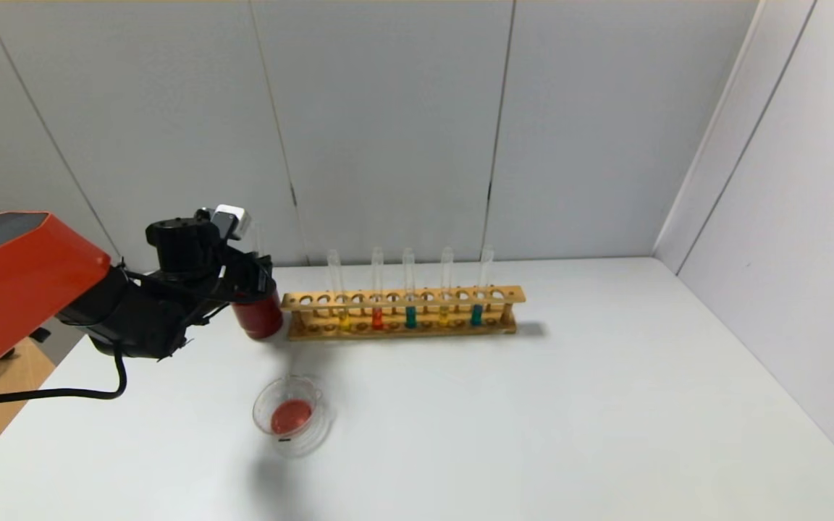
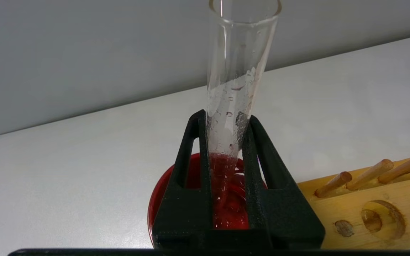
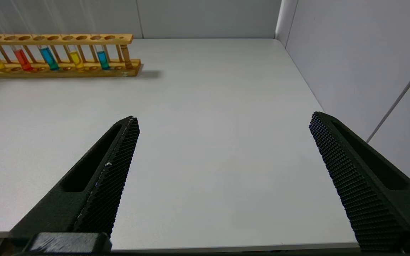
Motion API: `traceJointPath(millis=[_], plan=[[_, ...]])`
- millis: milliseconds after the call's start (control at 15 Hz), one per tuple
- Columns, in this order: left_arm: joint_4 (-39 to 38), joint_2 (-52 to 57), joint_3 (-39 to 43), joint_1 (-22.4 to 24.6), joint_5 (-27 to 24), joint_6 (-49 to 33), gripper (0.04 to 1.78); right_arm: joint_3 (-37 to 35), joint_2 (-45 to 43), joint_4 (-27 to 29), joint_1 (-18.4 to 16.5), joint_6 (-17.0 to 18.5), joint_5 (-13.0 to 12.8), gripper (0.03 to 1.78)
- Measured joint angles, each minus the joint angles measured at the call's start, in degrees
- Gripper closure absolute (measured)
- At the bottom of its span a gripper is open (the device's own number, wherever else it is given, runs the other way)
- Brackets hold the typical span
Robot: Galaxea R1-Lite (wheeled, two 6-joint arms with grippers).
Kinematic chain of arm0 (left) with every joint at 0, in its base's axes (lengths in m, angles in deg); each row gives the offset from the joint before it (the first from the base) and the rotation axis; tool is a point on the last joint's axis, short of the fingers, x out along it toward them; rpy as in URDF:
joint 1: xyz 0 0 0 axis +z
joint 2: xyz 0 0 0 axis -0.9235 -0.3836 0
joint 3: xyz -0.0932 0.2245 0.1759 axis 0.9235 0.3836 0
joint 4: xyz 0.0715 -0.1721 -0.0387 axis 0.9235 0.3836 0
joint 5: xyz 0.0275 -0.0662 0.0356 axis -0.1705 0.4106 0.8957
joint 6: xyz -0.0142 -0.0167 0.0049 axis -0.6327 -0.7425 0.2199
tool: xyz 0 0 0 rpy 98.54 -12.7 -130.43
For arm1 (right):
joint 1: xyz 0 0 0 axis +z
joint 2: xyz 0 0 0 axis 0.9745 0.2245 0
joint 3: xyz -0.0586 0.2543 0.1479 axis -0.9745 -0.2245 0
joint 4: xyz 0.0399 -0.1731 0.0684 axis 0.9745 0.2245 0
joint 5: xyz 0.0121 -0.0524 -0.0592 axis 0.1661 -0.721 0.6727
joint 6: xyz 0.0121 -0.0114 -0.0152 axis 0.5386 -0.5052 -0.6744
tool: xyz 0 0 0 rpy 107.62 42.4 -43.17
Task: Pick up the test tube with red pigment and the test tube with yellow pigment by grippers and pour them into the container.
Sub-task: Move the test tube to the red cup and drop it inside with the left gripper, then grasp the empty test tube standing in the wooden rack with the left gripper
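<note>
My left gripper [image 2: 224, 119] is shut on a clear test tube [image 2: 238, 64] wet with reddish droplets, the test tube with red pigment. It holds it upright, the tube's lower end over the dark red cup [image 2: 158, 202]. In the head view this gripper [image 1: 254, 278] is at the rack's left end. The container [image 1: 256, 414], a low glass dish, holds red liquid. Another red tube [image 1: 377, 317] and two yellow tubes [image 1: 343, 318] [image 1: 444, 314] stand in the wooden rack [image 1: 507, 295]. My right gripper [image 3: 222, 119] is open and empty over the table's near edge, outside the head view.
Two teal tubes [image 1: 410, 315] [image 1: 476, 314] also stand in the rack. The dark red cup [image 1: 259, 318] stands against the rack's left end. Grey walls close the back and the right side. The white table [image 1: 605, 405] stretches right of the dish.
</note>
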Motion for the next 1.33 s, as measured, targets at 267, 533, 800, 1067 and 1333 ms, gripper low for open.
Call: traceJointPath(millis=[267, 533, 800, 1067, 1333], plan=[[-0.61, -0.01, 0.22, -0.01, -0.04, -0.02, 1.23, 0.00, 0.00, 0.00, 0.00, 0.00, 0.00, 0.06], [-0.55, 0.60, 0.91, -0.11, -0.04, 0.11, 0.55, 0.00, 0.00, 0.00, 0.00, 0.00, 0.00, 0.06], [3.52, 4.68, 1.38, -0.30, -0.12, 0.28, 0.13, 0.00, 0.00, 0.00, 0.00, 0.00, 0.00, 0.06], [18.63, 15.30, 1.40, -2.05, -0.23, 0.23, 0.07, 0.00, 0.00, 0.00, 0.00, 0.00, 0.00, 0.06], [33.87, 25.11, 3.47, -5.05, 0.00, -0.66, 0.07, 0.00, 0.00, 0.00, 0.00, 0.00, 0.00, 0.06]])
